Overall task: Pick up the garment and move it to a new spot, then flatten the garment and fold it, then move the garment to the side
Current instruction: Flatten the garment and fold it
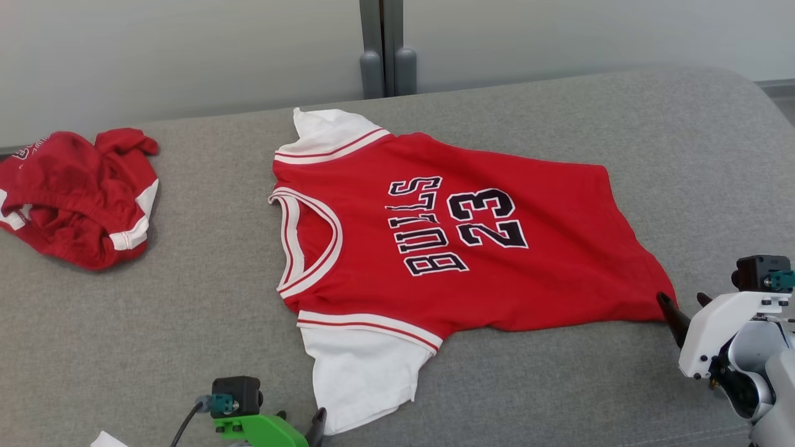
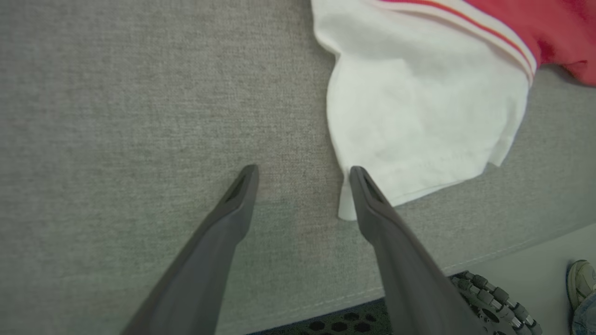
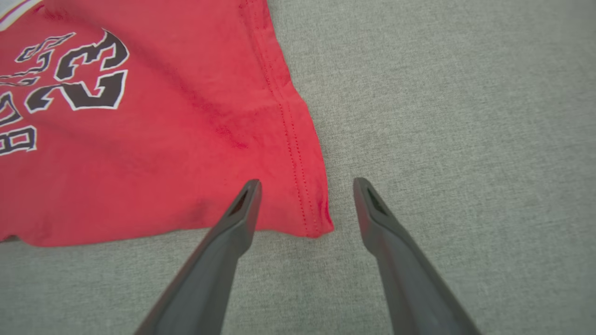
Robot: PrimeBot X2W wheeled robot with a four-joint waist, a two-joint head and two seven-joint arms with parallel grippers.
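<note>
Bench [image 1: 559, 385]: wide surface covered in grey woven cloth with a fine, even grain. It fills most of the head view and has a stitched seam along its near edge.
Garment [image 1: 397, 236]: small red jersey of soft knit, spread nearly flat at the centre of the head view. Its neck points to frame left and its hem to frame right.
Garment details: round neck banded in white and red stripes, and black "BULLS" and "23" outlined in white. The short white sleeves [image 2: 419, 107] join the red body at striped bands.
Hem corner [image 3: 316, 218]: double-stitched edge ending in a point, lying flat on the bench at the lower middle of the right wrist view.
Left hand [image 2: 303, 170]: two long dark tapered fingers spread wide, gripping nothing. One tip sits at the loose corner of the near white sleeve; contact cannot be told.
Right hand [image 3: 306, 182]: fingers spread wide and empty, set either side of the hem corner, with one tip over the red cloth.
Second garment [image 1: 74, 192]: crumpled red heap with white trim, upper left of the head view, well apart from the jersey.
Post [image 1: 386, 49]: grey upright against a pale wall, top centre.
Shoe [image 2: 582, 279]: a person's foot on the floor, lower right of the left wrist view.
</note>
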